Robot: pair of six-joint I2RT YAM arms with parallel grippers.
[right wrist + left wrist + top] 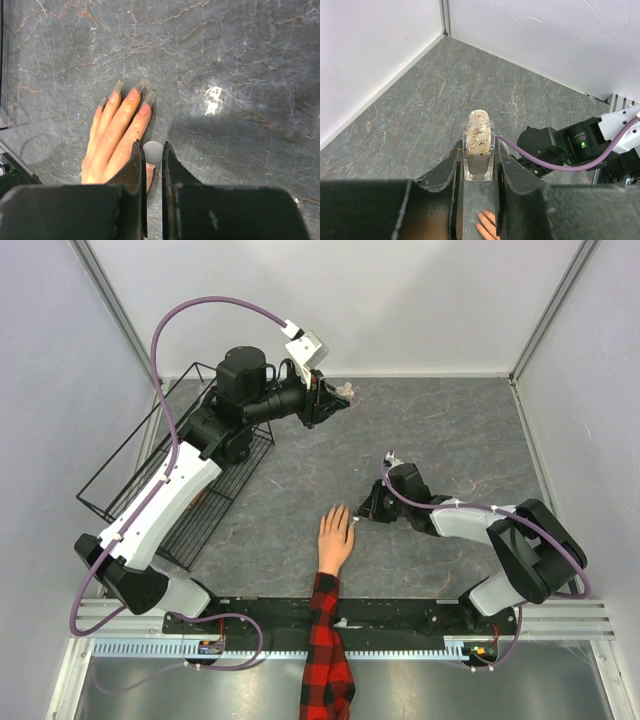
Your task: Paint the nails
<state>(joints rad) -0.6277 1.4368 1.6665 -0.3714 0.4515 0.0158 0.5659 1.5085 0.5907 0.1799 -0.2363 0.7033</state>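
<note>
top external: right arm (465, 522) reaches low beside the mannequin hand (335, 538).

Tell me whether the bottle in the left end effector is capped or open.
Open: the bottle shows a bare neck with no cap, clamped in the left end effector.

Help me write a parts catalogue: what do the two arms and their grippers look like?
Both arms have white shells on the long links and black joints: the left arm, the right arm. A purple cable runs along each. The left gripper and right gripper have two matte black fingers tapering to the tips.
</note>
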